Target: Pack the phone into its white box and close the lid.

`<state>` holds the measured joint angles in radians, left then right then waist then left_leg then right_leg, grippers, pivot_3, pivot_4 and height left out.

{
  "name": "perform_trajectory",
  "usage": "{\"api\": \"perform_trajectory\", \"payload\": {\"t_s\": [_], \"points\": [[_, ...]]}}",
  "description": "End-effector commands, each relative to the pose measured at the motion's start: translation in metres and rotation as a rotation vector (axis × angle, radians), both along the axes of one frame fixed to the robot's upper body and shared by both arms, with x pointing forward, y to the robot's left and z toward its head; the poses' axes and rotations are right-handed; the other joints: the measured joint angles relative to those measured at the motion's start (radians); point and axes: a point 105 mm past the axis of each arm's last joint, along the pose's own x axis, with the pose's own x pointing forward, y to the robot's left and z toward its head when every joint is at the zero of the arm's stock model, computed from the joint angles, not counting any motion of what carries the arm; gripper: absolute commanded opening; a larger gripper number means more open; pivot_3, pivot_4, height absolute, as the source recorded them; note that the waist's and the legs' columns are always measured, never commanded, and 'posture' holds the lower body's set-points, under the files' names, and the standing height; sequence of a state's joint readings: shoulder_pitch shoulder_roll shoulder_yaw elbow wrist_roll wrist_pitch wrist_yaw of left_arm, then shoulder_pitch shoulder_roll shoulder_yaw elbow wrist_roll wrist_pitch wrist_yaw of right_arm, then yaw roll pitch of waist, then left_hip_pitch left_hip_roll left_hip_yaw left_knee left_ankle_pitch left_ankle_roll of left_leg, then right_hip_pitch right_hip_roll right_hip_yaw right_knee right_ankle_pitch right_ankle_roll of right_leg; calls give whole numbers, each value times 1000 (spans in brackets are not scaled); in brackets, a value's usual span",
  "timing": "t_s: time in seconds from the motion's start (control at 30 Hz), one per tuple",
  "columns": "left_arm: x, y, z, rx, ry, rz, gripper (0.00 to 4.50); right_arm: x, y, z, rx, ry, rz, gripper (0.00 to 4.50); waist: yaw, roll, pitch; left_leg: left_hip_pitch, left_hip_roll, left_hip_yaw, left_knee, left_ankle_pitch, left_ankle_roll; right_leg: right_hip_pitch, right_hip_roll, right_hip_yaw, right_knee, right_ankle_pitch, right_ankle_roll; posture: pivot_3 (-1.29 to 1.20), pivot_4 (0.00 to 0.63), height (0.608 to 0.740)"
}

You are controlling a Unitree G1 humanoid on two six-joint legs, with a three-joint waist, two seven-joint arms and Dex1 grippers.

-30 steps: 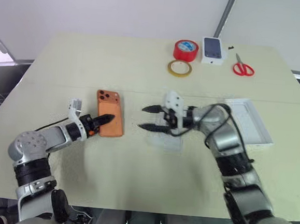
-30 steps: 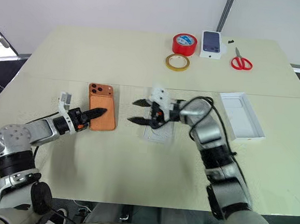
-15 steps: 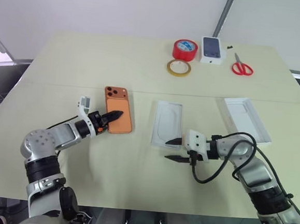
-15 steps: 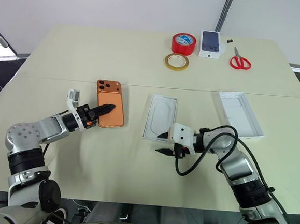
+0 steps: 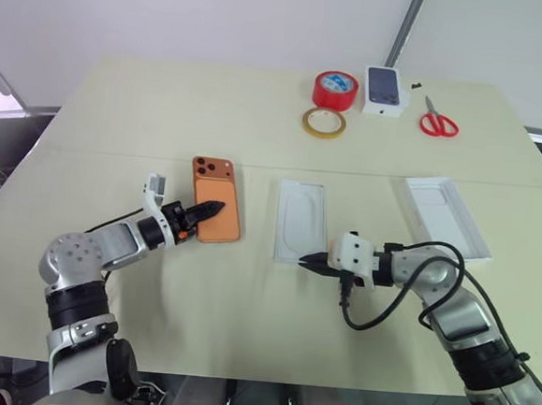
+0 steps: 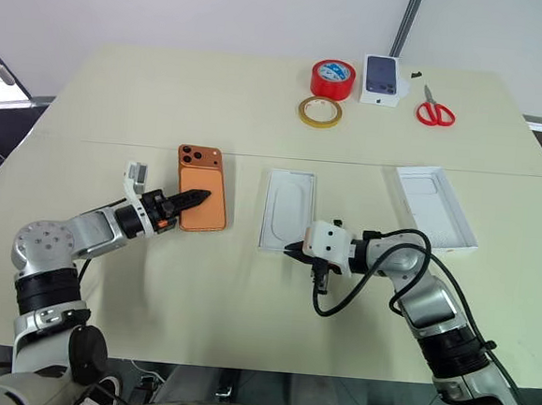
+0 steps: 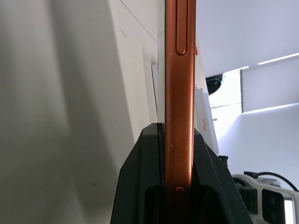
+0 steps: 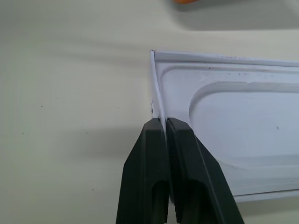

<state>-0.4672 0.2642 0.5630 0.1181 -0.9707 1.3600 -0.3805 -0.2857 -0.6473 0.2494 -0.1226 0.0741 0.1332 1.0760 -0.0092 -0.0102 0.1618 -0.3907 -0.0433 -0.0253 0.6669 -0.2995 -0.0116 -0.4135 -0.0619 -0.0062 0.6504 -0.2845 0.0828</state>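
Left tool clenched on the long edge of the phone, which is held camera-side up above the worktop, left of centre. Right tool pinched tight on the near thin wall of the white box, just right of the phone. Lid lies apart, further right.

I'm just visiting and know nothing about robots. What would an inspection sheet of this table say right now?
Surface: pale table, flat, a seam across it.
Job's things: orange phone gripped at its edge; white box pinched at its near wall; lid lying apart to the right.
Clutter: red tape roll, tan tape ring, small box with phone picture, red scissors, all at the far edge.
Grippers: left gripper jaws shut on phone; right gripper jaws shut on box wall.
Cables: black cable looping by right wrist.
Surroundings: white wall behind.
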Motion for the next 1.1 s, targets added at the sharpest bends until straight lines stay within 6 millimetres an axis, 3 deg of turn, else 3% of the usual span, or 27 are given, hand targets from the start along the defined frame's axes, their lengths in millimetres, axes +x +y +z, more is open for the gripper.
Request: {"api": "perform_trajectory", "payload": {"t_s": [0.03,0.27,0.43,0.53,0.73,0.87,0.93,1.03,1.1], "points": [[2,-9,23,-19,-87,-19,0,-7,4,1,1,28,28,202,0,0,0,0,0,0,0,0,0,0,0,0,0,0,0,0,150,740],[5,-38,42,-99,-111,-80,0,-22,27,7,34,48,96,202,2,-1,0,0,0,0,0,0,0,0,0,0,0,0,0,0,150,740],[4,-61,39,-103,-111,-110,0,-23,35,7,65,127,81,202,0,-1,0,0,0,0,1,0,0,0,0,0,1,0,0,0,150,740],[2,-70,39,-122,-112,-125,0,-20,36,12,86,125,63,1026,1,-1,0,0,0,0,1,0,0,0,0,0,1,0,0,0,150,740],[-3,-75,33,-114,-96,-146,0,-31,35,43,174,154,93,4074,1,-1,0,0,0,0,1,0,0,0,1,0,1,0,0,0,150,740],[-14,-79,19,-103,-45,-185,0,-26,19,70,254,205,29,4074,1,-1,0,0,0,0,1,0,0,1,1,0,1,0,0,0,150,740],[-18,-82,13,-112,-19,-197,0,-19,1,63,204,208,-35,4074,4,-1,0,0,0,-1,1,0,1,1,0,0,1,0,0,0,150,740],[-23,-88,7,-98,1,-222,0,-12,-34,36,-41,166,-103,4074,20,-1,0,0,0,-1,2,-1,2,1,0,0,-1,0,0,0,150,740],[-25,-93,5,-72,0,-241,0,-2,-43,38,-41,137,-154,4074,22,-1,1,0,0,0,2,-1,2,1,0,0,-1,0,0,0,150,740]]}}
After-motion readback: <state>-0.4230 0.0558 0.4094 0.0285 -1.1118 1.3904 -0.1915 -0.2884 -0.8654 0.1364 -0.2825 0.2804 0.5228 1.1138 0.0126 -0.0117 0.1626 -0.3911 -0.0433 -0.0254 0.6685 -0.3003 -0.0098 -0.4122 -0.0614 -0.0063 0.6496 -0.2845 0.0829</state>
